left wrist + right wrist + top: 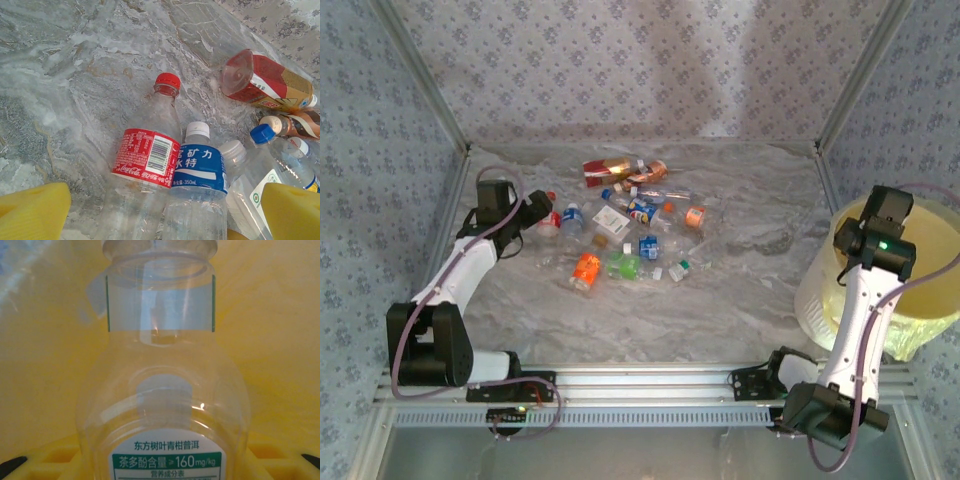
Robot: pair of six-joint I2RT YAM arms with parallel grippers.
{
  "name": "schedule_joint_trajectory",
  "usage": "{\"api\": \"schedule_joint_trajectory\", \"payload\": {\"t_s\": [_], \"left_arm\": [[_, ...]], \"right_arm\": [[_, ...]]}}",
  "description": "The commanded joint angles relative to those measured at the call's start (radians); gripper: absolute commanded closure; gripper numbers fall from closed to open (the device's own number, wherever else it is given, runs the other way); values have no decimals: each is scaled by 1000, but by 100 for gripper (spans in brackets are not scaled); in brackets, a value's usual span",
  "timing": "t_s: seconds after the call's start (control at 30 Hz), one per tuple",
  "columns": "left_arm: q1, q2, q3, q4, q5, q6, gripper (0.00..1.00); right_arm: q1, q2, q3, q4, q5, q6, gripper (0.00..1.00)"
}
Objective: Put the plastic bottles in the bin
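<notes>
– View from above first: where is everything?
– Small clear plastic bottles (588, 270) lie scattered mid-way across the grey marbled tabletop (750, 300), well apart from the large round pale-yellow bin (813, 295) at its right edge. The left hand (545, 213) hangs at the pile's left fringe.
– Its wrist view?
– Yellow fingers (35, 212) are spread wide and hold nothing. They stand either side of a red-labelled, red-capped clear bottle (150, 155), which touches a blue-labelled, white-capped clear bottle (200, 170).
– How will those handle?
– Light, thin-walled and slick, I'd judge. Take the red one across its labelled belly, gently, or it buckles and squirts out.
– Right wrist?
– The right hand (165, 465) looks clamped on a clear round-shouldered bottle with a green-and-white label (165, 390), held before the bin's yellow liner bag (280, 340).
</notes>
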Motion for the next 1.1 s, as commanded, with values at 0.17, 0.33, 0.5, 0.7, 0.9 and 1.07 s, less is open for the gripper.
{"api": "schedule_joint_trajectory", "payload": {"t_s": [0.17, 0.33, 0.5, 0.7, 0.9, 1.07], "left_arm": [[-3, -6, 10, -27, -44, -12, 2], [-3, -9, 10, -49, -62, -15, 2], [-2, -19, 15, -94, -84, -21, 2], [-3, -21, 37, -204, -101, -60, 2], [-28, -53, 49, -308, -36, -5, 2], [-131, -98, 53, -363, -21, 101, 2]], "right_arm": [[79, 83, -16, 219, -129, 33, 53], [113, 114, -18, 257, -64, 58, 41], [117, 84, -32, 279, -20, 64, 29], [117, -1, -108, 303, -20, 45, 23], [118, -101, -81, 269, 86, 52, 14], [150, -180, -49, 274, -17, 67, 0]]}}
